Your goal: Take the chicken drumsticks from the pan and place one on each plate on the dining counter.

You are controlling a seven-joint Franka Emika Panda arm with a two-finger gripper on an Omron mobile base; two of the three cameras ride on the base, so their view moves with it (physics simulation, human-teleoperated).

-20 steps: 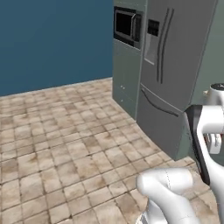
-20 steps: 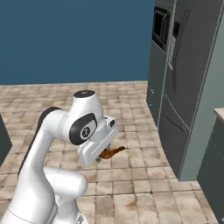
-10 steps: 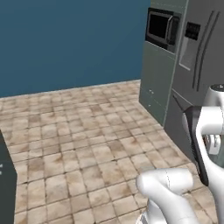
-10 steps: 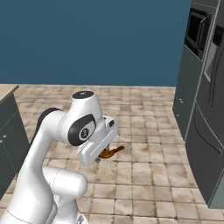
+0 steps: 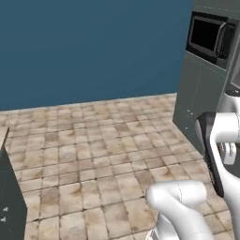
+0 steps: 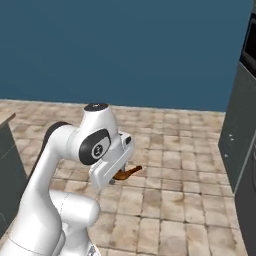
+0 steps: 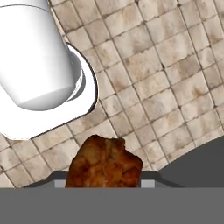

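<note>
My end effector (image 6: 116, 178) is clamped on a chicken drumstick (image 7: 105, 164) above the tiled floor (image 6: 165, 210), its fingertips hidden behind the meat.

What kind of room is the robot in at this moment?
Most likely a kitchen. A built-in microwave oven sits in a tall grey cabinet, the floor is beige stone tile, and the gripper carries a browned chicken drumstick, cooked food.
</note>
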